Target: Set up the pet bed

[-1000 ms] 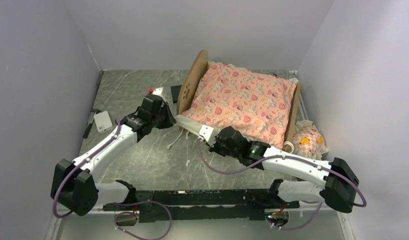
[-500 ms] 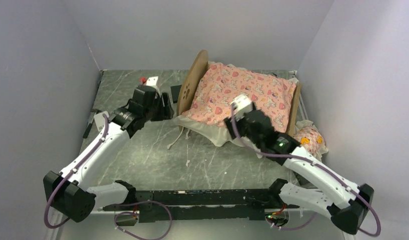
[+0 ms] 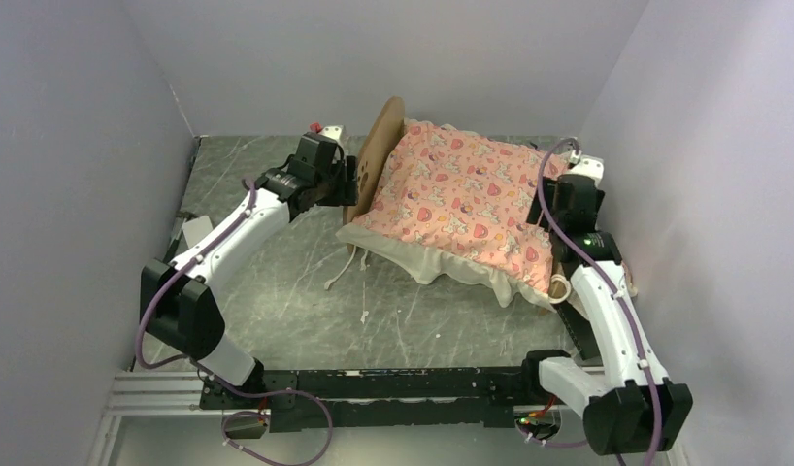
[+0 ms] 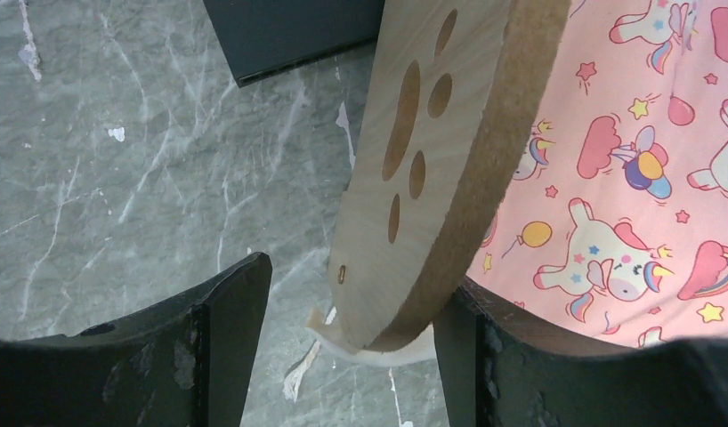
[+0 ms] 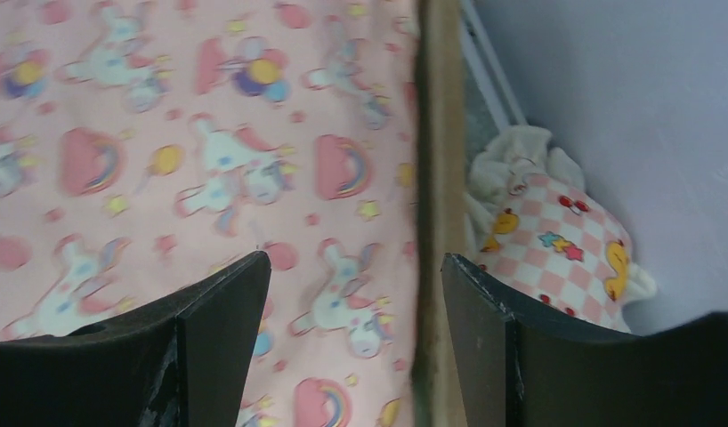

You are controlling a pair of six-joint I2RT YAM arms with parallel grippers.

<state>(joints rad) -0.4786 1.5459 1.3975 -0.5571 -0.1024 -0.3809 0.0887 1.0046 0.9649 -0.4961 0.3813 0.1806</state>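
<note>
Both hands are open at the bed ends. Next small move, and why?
Probably close both hands. The left hand straddles the headboard with its jaws open, and the right hand has the footboard inside its open jaws. Neither grips yet, so shutting on the two boards likely comes before any lift.

No legible text, label, brand, number or sign was found in any view; only cartoon pictures were seen on the pink mattress point(image 3: 471, 194).

pet bed point(image 3: 379, 146) base hidden under mattress point(image 3: 466, 189), pillow point(image 5: 556, 240) mostly behind right arm point(image 3: 607, 296)
</note>
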